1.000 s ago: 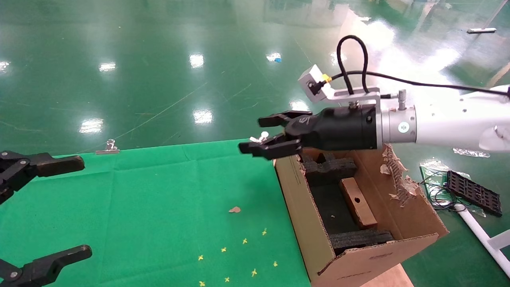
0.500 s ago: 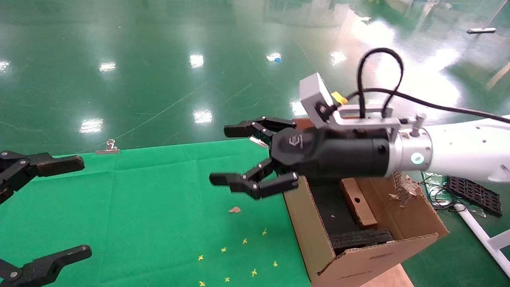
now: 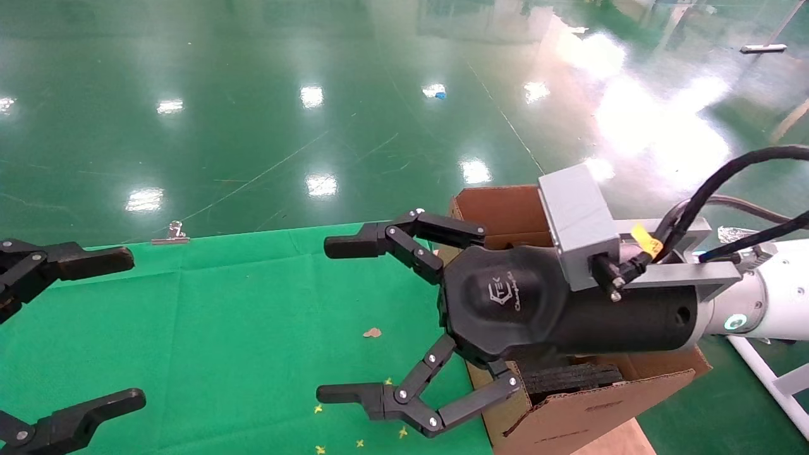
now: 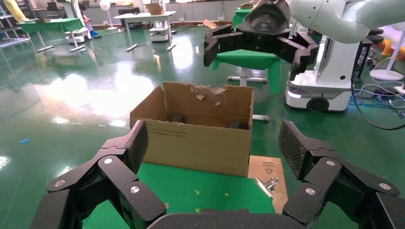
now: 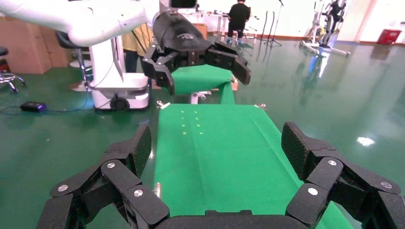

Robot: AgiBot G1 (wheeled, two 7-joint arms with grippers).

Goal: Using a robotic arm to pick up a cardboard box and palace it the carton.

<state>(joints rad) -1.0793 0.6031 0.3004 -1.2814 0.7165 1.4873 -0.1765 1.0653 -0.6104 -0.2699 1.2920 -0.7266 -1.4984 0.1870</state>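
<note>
My right gripper (image 3: pixel 334 320) is open wide and empty, in the air over the green cloth just beside the carton's (image 3: pixel 588 411) near-left corner. Its black wrist and white arm with the green ring light (image 3: pixel 733 322) reach across the carton's open top. They hide the small cardboard box from the head view. In the left wrist view the carton (image 4: pixel 198 143) shows its side wall, torn flap and black foam (image 4: pixel 177 118); the box does not show there. My left gripper (image 3: pixel 129 328) is open and empty at the table's left edge.
The table wears a green cloth (image 3: pixel 253 297) with small yellow marks (image 3: pixel 389 382) and a cardboard scrap (image 3: pixel 372 332). A metal clip (image 3: pixel 170 237) holds the cloth's far edge, and another (image 4: pixel 266 185) sits near the carton. Glossy green floor lies around.
My right arm has swung from above the carton's far end up and nearer, over the cloth's edge, and its fingers have stayed spread wide. The small box lay in the carton and is now covered.
</note>
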